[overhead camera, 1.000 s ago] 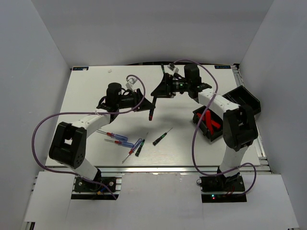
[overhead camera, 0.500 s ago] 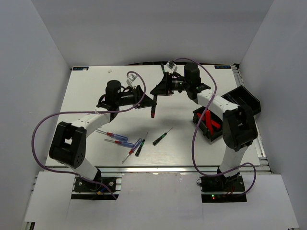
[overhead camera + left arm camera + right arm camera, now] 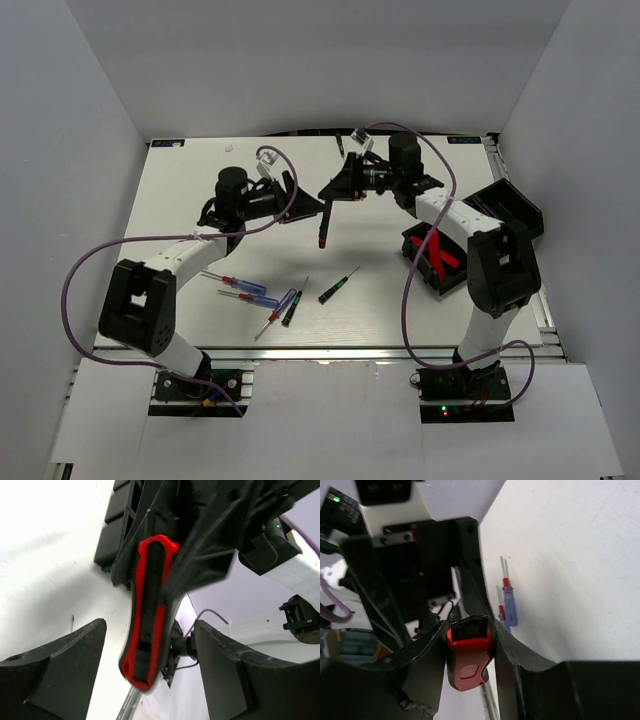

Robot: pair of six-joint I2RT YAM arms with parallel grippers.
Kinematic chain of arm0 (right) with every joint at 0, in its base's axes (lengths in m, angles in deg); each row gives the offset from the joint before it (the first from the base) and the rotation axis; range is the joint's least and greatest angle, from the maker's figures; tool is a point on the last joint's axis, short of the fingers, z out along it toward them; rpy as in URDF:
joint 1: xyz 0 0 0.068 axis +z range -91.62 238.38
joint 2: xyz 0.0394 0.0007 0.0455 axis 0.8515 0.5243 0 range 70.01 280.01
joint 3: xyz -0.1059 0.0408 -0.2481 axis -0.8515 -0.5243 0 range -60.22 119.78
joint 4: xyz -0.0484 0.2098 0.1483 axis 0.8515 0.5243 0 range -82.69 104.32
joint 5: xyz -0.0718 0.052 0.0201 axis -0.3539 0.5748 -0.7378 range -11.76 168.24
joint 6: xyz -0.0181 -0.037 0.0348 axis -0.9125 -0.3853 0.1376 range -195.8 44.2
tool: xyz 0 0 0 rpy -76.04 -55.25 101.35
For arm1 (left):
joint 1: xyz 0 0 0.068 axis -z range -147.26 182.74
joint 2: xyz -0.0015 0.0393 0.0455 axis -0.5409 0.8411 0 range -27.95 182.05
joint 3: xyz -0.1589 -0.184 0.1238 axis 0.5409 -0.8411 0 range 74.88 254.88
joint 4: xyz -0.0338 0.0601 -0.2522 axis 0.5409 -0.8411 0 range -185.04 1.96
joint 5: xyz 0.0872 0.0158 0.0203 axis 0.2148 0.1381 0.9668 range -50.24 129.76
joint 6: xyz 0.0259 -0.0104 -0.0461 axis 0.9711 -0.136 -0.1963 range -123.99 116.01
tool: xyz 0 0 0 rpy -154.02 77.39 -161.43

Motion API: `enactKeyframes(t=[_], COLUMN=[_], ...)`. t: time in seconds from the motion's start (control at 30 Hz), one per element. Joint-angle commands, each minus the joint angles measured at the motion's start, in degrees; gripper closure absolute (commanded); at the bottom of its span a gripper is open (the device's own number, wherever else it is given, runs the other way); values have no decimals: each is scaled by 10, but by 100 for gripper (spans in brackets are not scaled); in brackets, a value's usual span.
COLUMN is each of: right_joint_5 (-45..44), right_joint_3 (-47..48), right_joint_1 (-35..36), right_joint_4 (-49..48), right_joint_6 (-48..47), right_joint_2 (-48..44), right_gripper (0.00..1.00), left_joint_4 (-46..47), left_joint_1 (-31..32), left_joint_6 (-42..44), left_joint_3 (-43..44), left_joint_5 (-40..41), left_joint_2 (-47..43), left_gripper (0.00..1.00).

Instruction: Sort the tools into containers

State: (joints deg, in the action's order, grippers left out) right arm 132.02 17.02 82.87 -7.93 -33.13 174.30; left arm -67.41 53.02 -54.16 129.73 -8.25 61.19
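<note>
One slim red-and-black knife (image 3: 150, 610), clamped between matte black right fingers (image 3: 530, 677), left fingers (image 3: 55, 657) spread wide

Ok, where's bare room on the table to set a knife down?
Bare: the far-left corner of the table, and between the lone screwdriver and the knife bin. Crowded: the near-left screwdrivers, and around the held knife.

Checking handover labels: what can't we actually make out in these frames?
- Top view: right arm covers part of the near bin; knives inside can't be counted.
- Top view: far bin interior reads all black; contents unclear.
- Right wrist: jaws wrap the held knife; only its end shows.
- Left wrist: held knife's metal tip runs off the bottom edge.
</note>
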Motion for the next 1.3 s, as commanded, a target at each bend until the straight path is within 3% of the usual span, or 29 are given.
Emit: enactKeyframes(t=[0.0, 0.13, 0.2, 0.33, 0.5, 0.8, 1.03, 1.27], right_joint_5=[3, -36, -61, -176, -307, -488, -463, -381], right_joint_3=[19, 41, 60, 85, 74, -11, -73, -97], right_joint_1=[-26, -69, -81, -97, -106, -130, -183, -210], right_joint_4=[42, 191, 260, 442, 574, 571, 508, 489], right_joint_6=[-71, -242, -314, -548, -669, -767, -815, -857], right_joint_2=[-44, -67, -87, -130, -201, -268, -257, -234], right_gripper=[100, 100, 100, 100, 100, 100, 100, 100], left_joint_4=[16, -2, -56, -232, -337, -355, -362, -359], left_joint_1=[-16, -35, -44, -46, -48, -54, -55, -55], left_joint_6=[13, 38, 56, 192, 257, 260, 264, 256], left_joint_3=[-8, -24, -23, 22, 11, -45, -49, -75], left_joint_5=[20, 26, 41, 163, 268, 335, 344, 339], left_joint_2=[-57, -91, -114, -142, -202, -260, -269, -282], left_gripper=[18, 14, 13, 11, 4, 2, 2, 2])
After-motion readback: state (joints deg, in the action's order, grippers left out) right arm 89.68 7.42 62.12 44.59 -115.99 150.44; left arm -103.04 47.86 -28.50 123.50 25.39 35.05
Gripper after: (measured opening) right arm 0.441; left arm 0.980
